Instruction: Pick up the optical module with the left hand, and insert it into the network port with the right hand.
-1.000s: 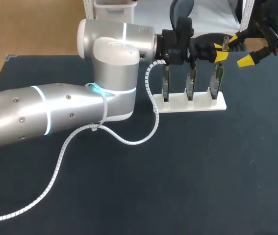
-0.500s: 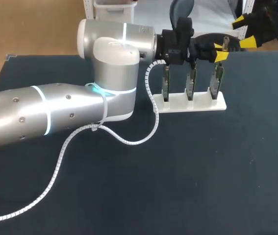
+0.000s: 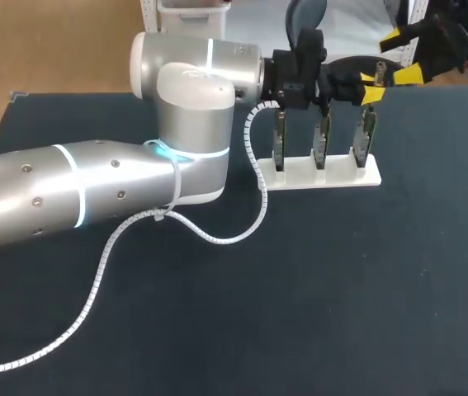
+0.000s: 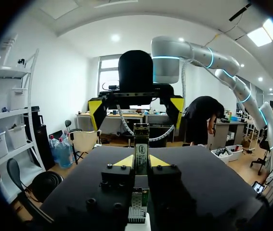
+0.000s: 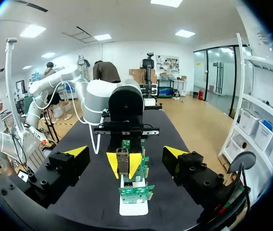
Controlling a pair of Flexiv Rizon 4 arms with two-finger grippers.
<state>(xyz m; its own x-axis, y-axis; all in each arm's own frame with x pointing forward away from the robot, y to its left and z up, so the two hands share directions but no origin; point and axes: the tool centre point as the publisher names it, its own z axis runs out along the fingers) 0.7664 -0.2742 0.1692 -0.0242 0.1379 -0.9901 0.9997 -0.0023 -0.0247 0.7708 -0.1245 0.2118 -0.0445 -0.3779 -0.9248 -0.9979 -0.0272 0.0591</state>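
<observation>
Head view puts the left end effector [image 3: 371, 89] directly above the white rack [image 3: 324, 178] of three upright circuit boards [image 3: 322, 136], with the right end effector [image 3: 402, 56] just beyond it and facing it. The main risk, as I judge it, is the handover. If the right end effector closes off-centre, or before it straddles the optical module [image 4: 140, 144], it could knock the module askew or strike the left one. A release made too soon would drop the module onto the boards beneath or the dark surface [image 3: 341, 289]. A tilted grip could then jam it at the network port [image 4: 136, 209], which looks to be the metal cage on the board right under the left end effector. The left end effector is clamped narrowly on the module, which stands out ahead of its tips. The right one is spread wide, holding and touching nothing.
</observation>
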